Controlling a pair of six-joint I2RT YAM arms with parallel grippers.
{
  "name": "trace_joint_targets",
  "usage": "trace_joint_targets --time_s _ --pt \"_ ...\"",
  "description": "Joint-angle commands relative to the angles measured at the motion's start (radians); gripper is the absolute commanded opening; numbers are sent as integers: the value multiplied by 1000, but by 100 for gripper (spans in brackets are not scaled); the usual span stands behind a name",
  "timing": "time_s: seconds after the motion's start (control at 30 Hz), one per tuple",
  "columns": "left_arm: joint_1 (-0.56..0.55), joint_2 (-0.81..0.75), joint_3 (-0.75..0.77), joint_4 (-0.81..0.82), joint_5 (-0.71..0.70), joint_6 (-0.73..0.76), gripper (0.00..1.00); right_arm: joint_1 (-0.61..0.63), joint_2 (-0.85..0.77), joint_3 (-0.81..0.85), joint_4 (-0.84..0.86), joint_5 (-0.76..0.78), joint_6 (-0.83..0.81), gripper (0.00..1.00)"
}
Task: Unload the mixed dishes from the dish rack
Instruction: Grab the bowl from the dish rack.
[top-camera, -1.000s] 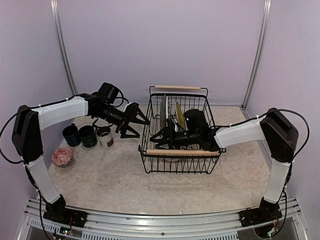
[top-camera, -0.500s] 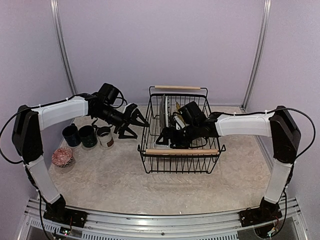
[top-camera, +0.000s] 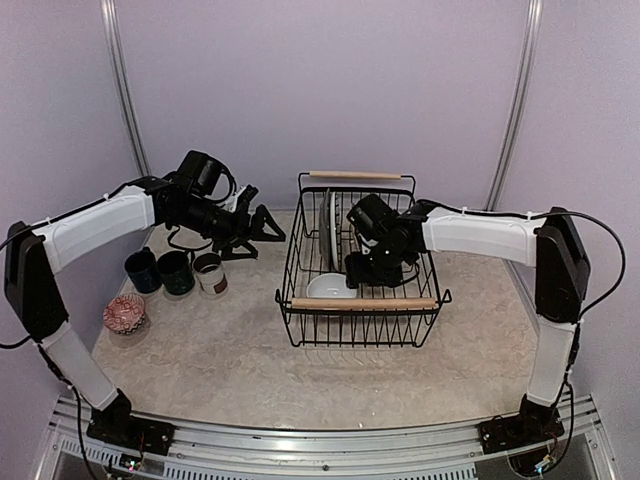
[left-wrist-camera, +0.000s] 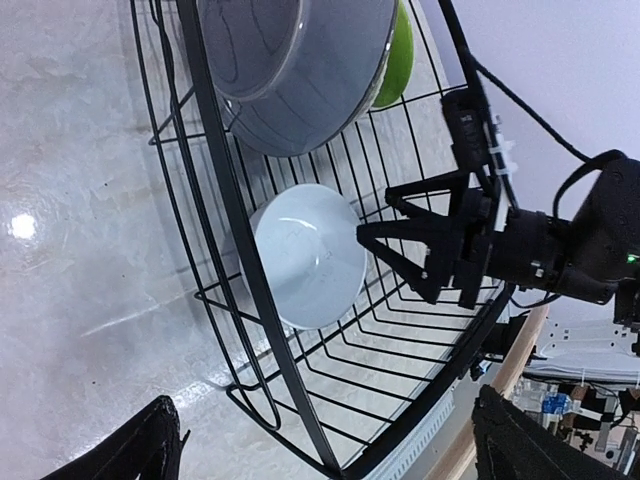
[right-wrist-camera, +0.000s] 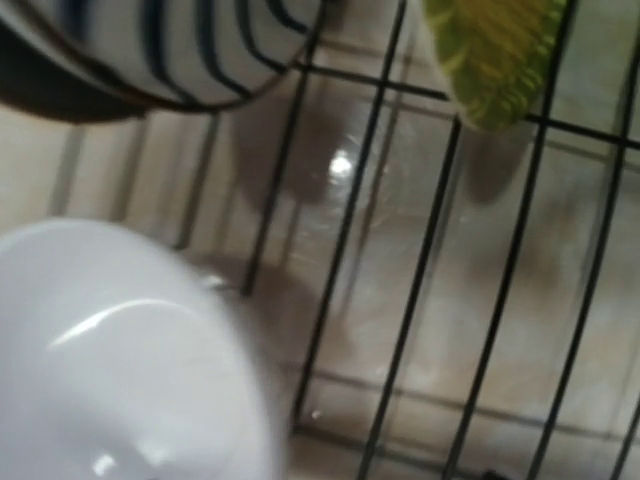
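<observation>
Find the dish rack (top-camera: 360, 328) at mid-table (top-camera: 250, 345), far from emptied: white bowl (top-camera: 330, 288) lying on the basket floor by the near wooden handle (top-camera: 365, 303); black-and-white striped plate (right-wrist-camera: 170, 50), grey dish (left-wrist-camera: 290, 70) and lime-green plate (left-wrist-camera: 398, 55) standing on edge in the wire slots beyond it. Note already set out to the left of the rack: navy mug (top-camera: 142, 268), dark green mug (top-camera: 176, 271) and white-brown cup (top-camera: 210, 273) in a row, one small patterned bowl (top-camera: 124, 312) nearer the arm bases. Find the right gripper (left-wrist-camera: 378, 213) reaching down inside the basket, jaws parted moderately and gripping nothing, fingertips aimed at the white bowl and close beside it, contact not determinable. Judge this an approach to take the bowl by its rim, as the loose and most reachable piece. Find the left gripper (top-camera: 262, 235) hovering above the table just outside the rack's left wall, jaws spread wide and empty. Judge it held clear to leave the basket to the other arm. Flag risk of fingers fouling the wires, and of a smooth rim slipping under a shallow pinch.
</observation>
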Motion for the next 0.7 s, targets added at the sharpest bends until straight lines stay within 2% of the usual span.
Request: trace_joint_targets --time_s 0.0,0.23,0.47,0.67 --pt "-6 -65 -9 -12 -120 45 96 12 100 50 -37 65 5 60" --pt "-6 -99 -11 -16 -157 44 96 26 149 82 -2 113 12 31" --pt "-7 -107 -10 -21 -169 45 96 42 93 58 9 175 25 2" --pt "-6 -116 -12 -19 -180 47 96 46 1 32 -1 243 30 0"
